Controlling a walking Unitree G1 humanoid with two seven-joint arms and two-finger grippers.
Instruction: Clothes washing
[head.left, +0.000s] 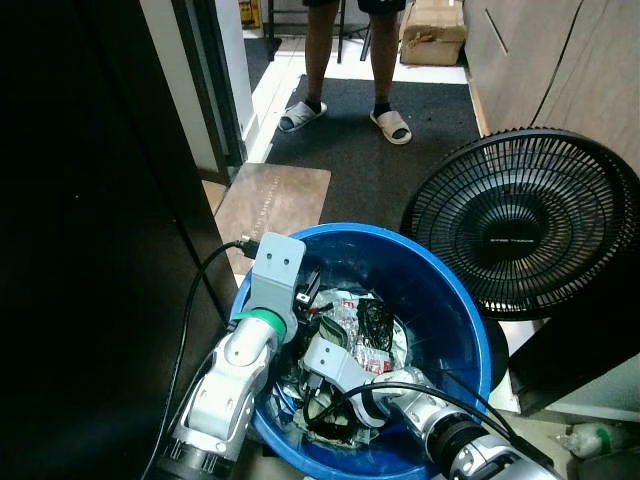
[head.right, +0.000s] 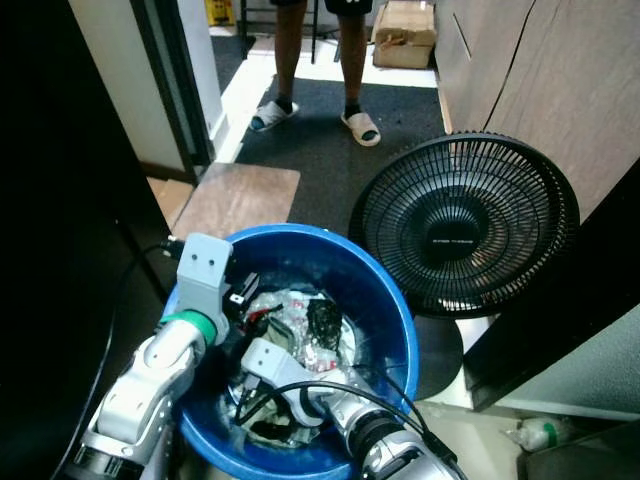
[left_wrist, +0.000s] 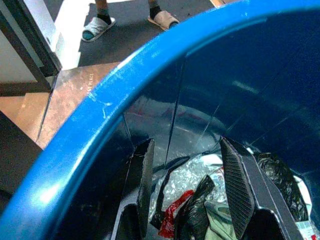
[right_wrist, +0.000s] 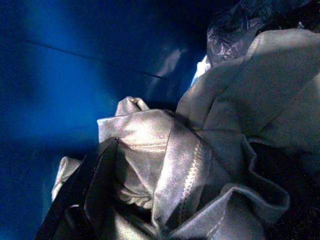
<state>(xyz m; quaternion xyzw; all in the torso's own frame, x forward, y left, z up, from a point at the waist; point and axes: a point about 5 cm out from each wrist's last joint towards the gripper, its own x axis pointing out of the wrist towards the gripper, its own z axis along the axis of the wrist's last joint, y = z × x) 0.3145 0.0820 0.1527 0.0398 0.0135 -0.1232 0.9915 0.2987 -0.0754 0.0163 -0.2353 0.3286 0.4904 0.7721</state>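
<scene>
Blue round tub (head.left: 455, 300) stands upright on floor. Inside lies a crumpled heap of plastic and cloth: black, white and red printed plastic pieces at centre, pale grey stitched fabric (right_wrist: 200, 150) bunched against the tub's inner wall.

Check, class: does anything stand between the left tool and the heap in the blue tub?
Nothing visible does. The left tool is open, just inside the blue tub near its rim, with open space down to the heap. The right tool is already against grey cloth.
</scene>
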